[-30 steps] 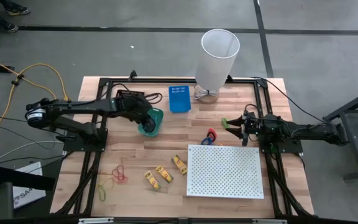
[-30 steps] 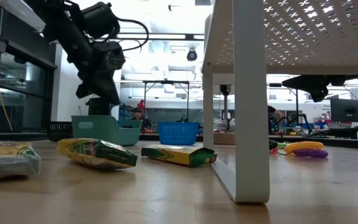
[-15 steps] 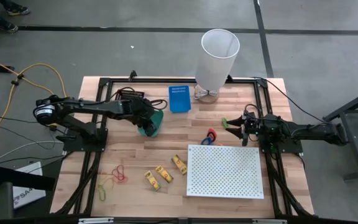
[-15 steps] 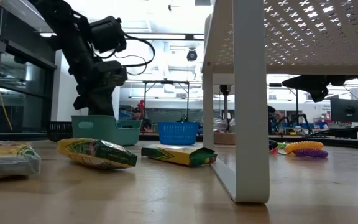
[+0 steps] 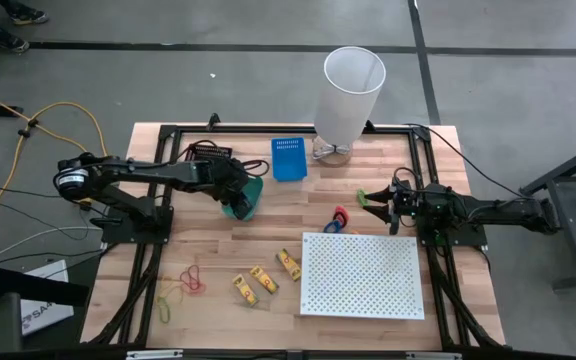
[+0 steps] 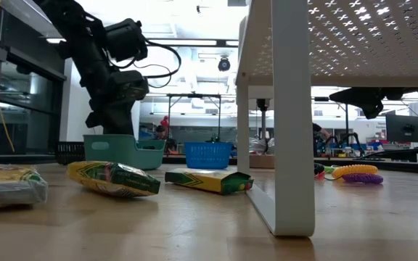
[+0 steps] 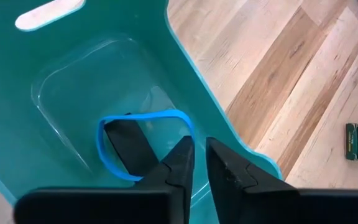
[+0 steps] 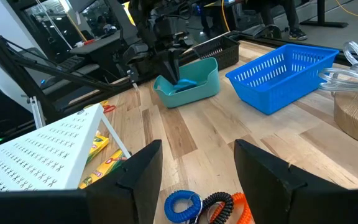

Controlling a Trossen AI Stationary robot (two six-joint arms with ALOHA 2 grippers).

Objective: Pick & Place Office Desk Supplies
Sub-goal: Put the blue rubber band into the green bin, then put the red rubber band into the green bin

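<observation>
Starting at the front left of the counter (image 5: 268, 235): thin rubber-band loops (image 5: 190, 282), red and yellow, lying loose on the wood. Farther back, reaching down into a teal bin (image 5: 251, 193), the left claw (image 7: 197, 144), with its fingers only narrowly apart and nothing seen clamped between them. On the floor of that bin, just beside the fingertips, a blue rubber band (image 7: 148, 115); touching a finger or not, cannot tell. Toward the front middle, three yellow-and-red packs (image 5: 263, 278) lying flat in a short row, near each other but apart. Behind them, at the back of the counter, a blue basket (image 5: 288, 157) and just beside it a tall white bin (image 5: 351, 90). Near the middle, small red and blue spiral coils, close to the back edge of a white perforated board (image 5: 361, 275). At the right, hovering low beyond the coils, the right claw (image 8: 197, 152), about half open and holding nothing.
</observation>
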